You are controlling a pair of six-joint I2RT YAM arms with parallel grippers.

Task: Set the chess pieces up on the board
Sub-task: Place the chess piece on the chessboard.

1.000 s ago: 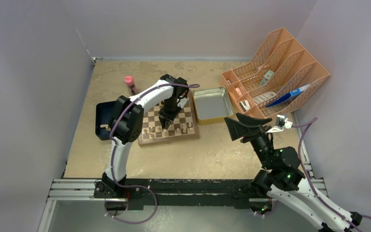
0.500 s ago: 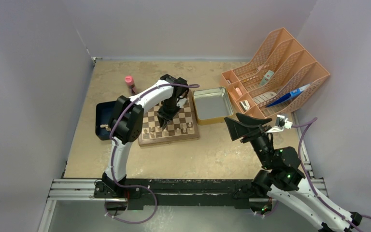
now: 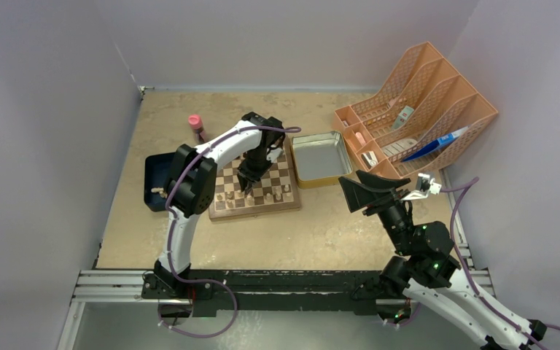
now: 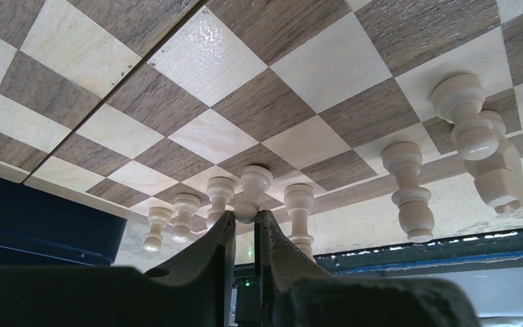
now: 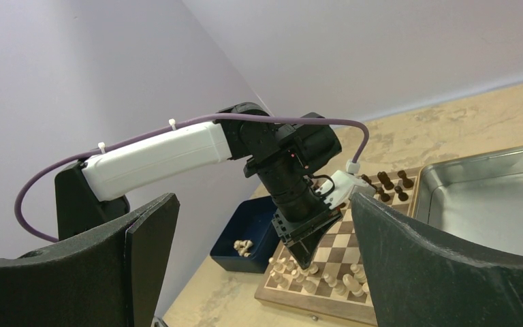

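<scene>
The board [image 3: 255, 213] lies mid-table, and fills the left wrist view [image 4: 265, 102]. My left gripper [image 3: 248, 191] points down at its near rows. In the left wrist view the gripper [image 4: 245, 221] is shut on the head of a pale pawn [image 4: 252, 191] whose base rests on a square. Other pale pieces [image 4: 408, 187] stand in the near rows on both sides. Dark pieces [image 5: 388, 182] stand at the far edge. My right gripper [image 3: 370, 191] is open and empty, raised to the right of the board, and it frames the left arm in the right wrist view [image 5: 264, 197].
A dark blue tray [image 3: 157, 182] left of the board holds a few pale pieces [image 5: 244, 246]. A metal tin [image 3: 319, 157] lies right of the board. An orange file organiser [image 3: 423, 102] stands at the back right. A pink bottle [image 3: 195, 122] stands behind the tray.
My left gripper has shifted very slightly toward the near left over the board. The right arm has not moved.
</scene>
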